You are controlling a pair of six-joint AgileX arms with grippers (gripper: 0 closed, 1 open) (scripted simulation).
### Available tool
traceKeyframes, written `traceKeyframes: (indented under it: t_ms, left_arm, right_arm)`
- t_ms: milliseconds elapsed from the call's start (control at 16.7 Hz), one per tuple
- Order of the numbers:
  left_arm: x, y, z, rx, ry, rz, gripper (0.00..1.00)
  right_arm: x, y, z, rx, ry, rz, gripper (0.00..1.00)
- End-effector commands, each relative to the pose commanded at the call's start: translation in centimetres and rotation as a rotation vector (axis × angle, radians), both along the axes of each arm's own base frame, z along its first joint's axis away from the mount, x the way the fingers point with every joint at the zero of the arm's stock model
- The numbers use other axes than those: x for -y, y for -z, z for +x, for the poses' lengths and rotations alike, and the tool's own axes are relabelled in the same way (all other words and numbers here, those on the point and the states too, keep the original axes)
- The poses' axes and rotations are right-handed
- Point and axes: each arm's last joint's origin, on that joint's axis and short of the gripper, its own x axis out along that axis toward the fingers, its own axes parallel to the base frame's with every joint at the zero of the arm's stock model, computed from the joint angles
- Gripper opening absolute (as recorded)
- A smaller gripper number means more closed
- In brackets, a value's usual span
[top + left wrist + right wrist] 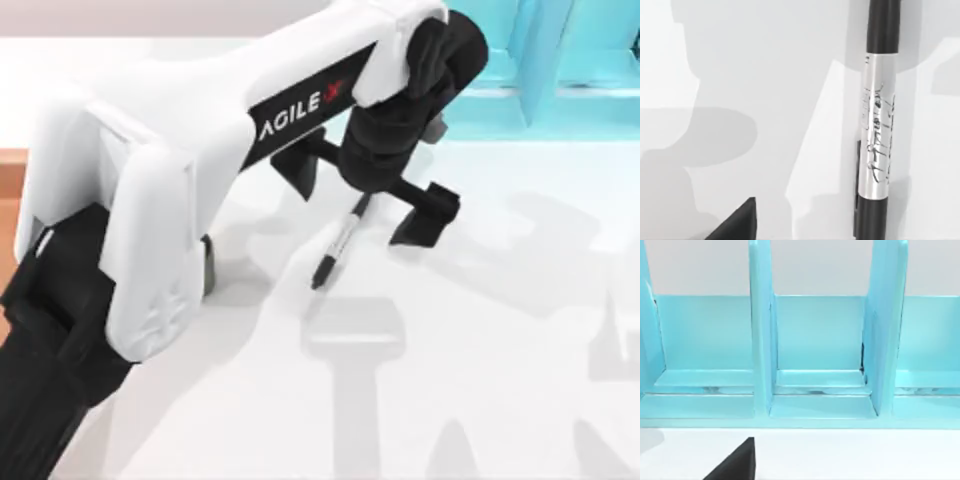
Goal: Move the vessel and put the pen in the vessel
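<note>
the left gripper (365, 195) is held low over the white table (480, 330) near the turquoise shelf (560, 60), its 2 fingers spread open on either side of the pen (340, 240), which is laid flat between them, ungripped.

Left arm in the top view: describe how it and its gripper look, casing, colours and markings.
The left arm has a smooth white casing over black joint sections, with a black strip lettered AGILE in white and a red X. Its wrist is black and rounded. The left gripper is matte black with two blocky, angular fingers. No loose cables are visible.
</note>
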Motion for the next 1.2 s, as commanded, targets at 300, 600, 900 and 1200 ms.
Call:
traceKeyframes:
  t_ms: [300,600,900,1200]
  left_arm:
    - [-0.5,5.4,0.9,0.002,0.001,-0.001,1.0]
    - [-1.1,8.0,1.2,0.002,0.0,-0.001,1.0]
    - [-1.1,8.0,1.2,0.002,0.0,-0.001,0.85]
    - [-1.1,8.0,1.2,0.002,0.0,-0.001,0.47]
  right_arm:
    - [0.0,0.0,0.0,0.0,0.0,0.0,1.0]
    - [0.0,0.0,0.0,0.0,0.0,0.0,1.0]
    - [0.0,0.0,0.0,0.0,0.0,0.0,1.0]
    - [0.0,0.0,0.0,0.0,0.0,0.0,1.0]
